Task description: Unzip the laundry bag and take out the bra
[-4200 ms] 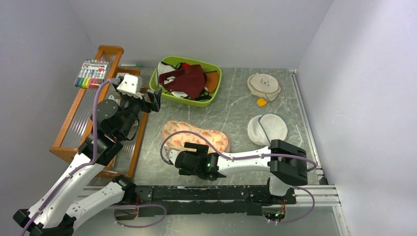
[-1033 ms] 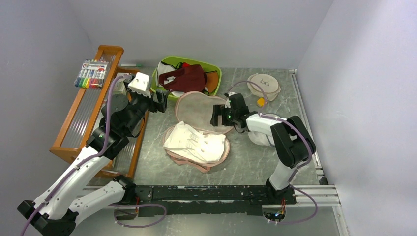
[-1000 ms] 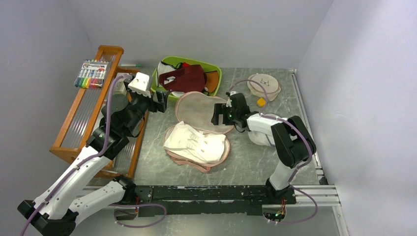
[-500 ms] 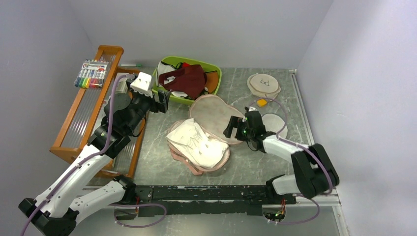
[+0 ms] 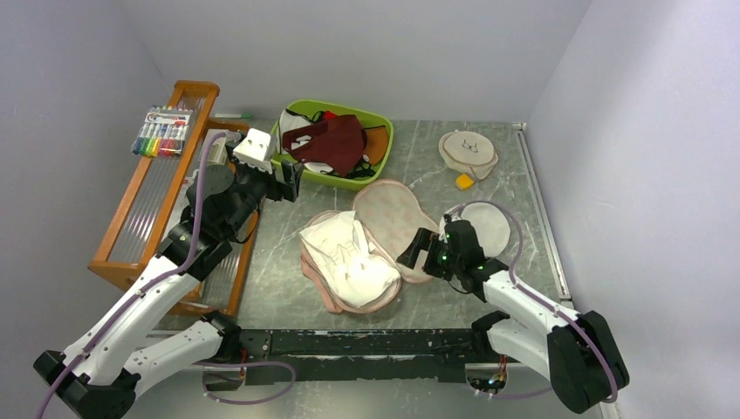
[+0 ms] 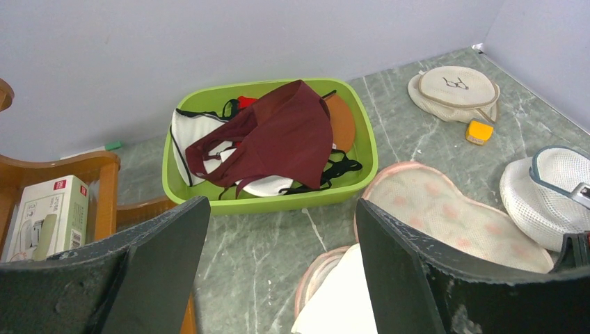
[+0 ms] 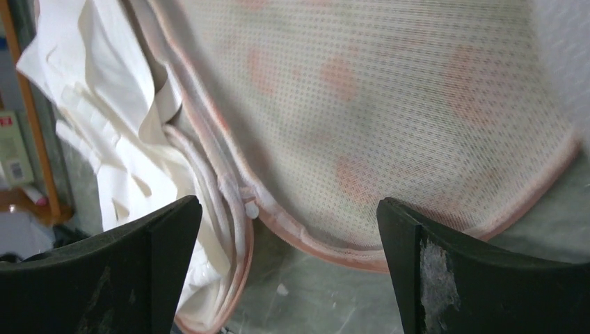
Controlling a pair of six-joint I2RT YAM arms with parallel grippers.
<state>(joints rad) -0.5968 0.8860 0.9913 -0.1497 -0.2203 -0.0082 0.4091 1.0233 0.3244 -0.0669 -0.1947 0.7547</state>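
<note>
The laundry bag (image 5: 397,218) lies unzipped and spread open at the table's middle, its pale pink lining up. It also shows in the right wrist view (image 7: 389,104) and the left wrist view (image 6: 445,219). The white bra (image 5: 349,257) rests on the bag's lower half, also in the right wrist view (image 7: 97,132) and at the left wrist view's bottom edge (image 6: 341,306). My right gripper (image 5: 417,253) is open and empty, at the edge of the flipped-open half (image 7: 289,278). My left gripper (image 5: 288,182) is open and empty, raised left of the bag (image 6: 278,278).
A green bin (image 5: 377,166) with a maroon garment (image 5: 330,141) stands behind the bag. A round white mesh bag (image 5: 487,223) lies to the right, a cream disc (image 5: 469,150) and a small yellow block (image 5: 464,182) at back right. A wooden rack (image 5: 148,188) holds markers (image 5: 161,131) at left.
The bag went from zipped shut to open with the bra exposed. My right gripper has swung from the bag's near side out to the right, and the open half and bag turned with it.
</note>
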